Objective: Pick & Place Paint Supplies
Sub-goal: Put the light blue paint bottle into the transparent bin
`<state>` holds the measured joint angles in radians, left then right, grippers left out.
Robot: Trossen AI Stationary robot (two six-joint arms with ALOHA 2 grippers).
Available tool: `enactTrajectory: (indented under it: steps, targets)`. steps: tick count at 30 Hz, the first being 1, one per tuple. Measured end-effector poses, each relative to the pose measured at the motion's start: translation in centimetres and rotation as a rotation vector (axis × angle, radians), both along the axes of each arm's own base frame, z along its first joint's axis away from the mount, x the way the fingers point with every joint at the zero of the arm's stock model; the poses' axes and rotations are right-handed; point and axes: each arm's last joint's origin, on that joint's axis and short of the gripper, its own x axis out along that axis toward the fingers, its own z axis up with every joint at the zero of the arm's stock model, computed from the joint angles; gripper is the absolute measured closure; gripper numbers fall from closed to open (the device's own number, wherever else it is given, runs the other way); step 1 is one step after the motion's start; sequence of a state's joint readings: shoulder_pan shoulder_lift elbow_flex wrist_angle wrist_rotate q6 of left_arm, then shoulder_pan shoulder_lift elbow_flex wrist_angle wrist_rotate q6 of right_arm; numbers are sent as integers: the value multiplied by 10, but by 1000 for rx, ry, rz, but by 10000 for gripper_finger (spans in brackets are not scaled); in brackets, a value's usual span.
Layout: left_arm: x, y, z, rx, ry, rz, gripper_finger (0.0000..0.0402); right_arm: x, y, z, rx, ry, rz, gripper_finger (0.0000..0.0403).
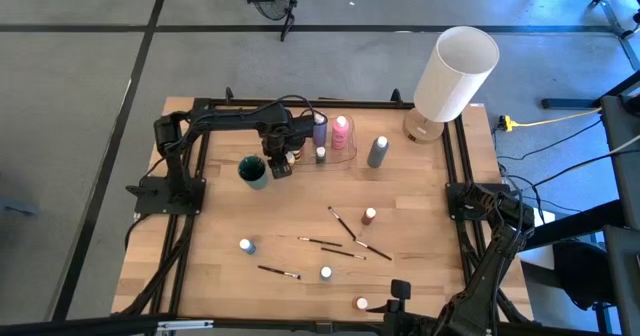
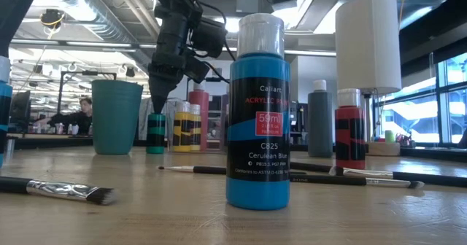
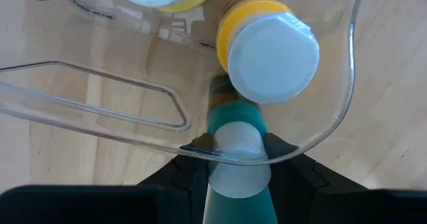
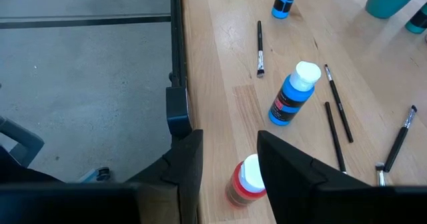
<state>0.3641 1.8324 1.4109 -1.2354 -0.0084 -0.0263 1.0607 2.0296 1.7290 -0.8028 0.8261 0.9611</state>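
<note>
High view: a green bottle (image 3: 237, 154) is held by the left gripper (image 1: 279, 165) beside the clear tray (image 1: 347, 157). Some bottles stand there already. Brushes (image 1: 342, 222) are left. The right gripper (image 4: 230, 159) waits open at the table's near edge.

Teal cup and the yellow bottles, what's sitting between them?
A green bottle, held by the left pincer, stands between the cup and yellow bottles; the low view shows it.
</note>
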Motion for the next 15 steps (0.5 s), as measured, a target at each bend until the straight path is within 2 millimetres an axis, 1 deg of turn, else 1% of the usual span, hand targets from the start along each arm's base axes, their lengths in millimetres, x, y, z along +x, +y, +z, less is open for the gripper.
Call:
enactTrajectory:
  steps: [15]
  targets:
    - [-3, -2, 1, 1, 35, -2, 286, 0, 0, 0, -1, 0, 0, 259]
